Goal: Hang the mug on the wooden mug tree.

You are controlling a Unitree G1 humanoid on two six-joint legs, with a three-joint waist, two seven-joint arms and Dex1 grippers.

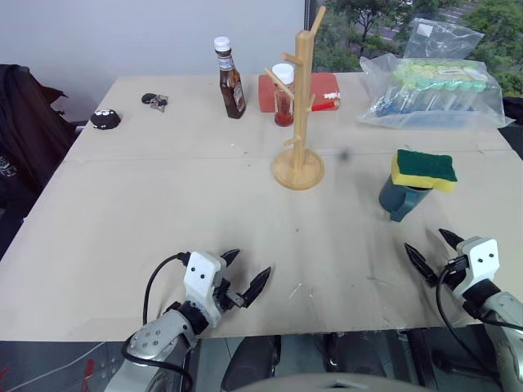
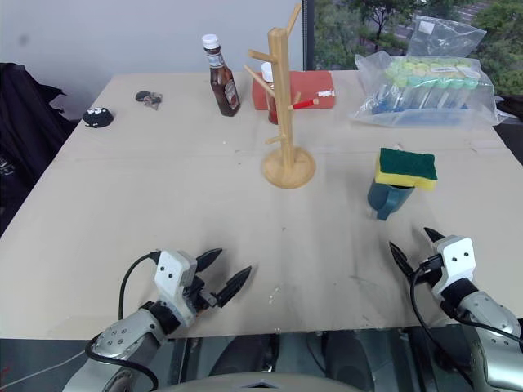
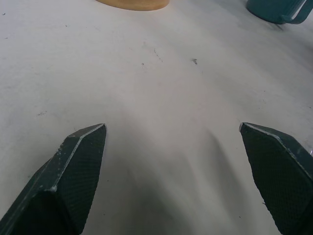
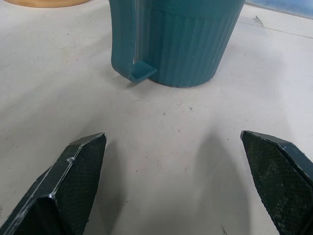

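The teal mug (image 1: pixel 399 200) stands upright on the table at the right, with a yellow-and-green sponge (image 1: pixel 423 169) lying across its rim. In the right wrist view its ribbed wall (image 4: pixel 190 44) is close ahead and its handle (image 4: pixel 124 44) faces my right gripper. That right gripper (image 1: pixel 425 241) is open and empty, a short way in front of the mug. The wooden mug tree (image 1: pixel 300 106) stands mid-table on its round base (image 1: pixel 298 170), its pegs bare. My left gripper (image 1: pixel 252 263) hovers open and empty near the table's front edge, far from both.
Behind the tree stand a brown sauce bottle (image 1: pixel 230 77), a red white-capped bottle (image 1: pixel 283 96) and a red box (image 1: pixel 319 90). A clear bag of tubes (image 1: pixel 433 90) lies at the back right. A small black object (image 1: pixel 105 119) and keys (image 1: pixel 155 100) sit at the back left.
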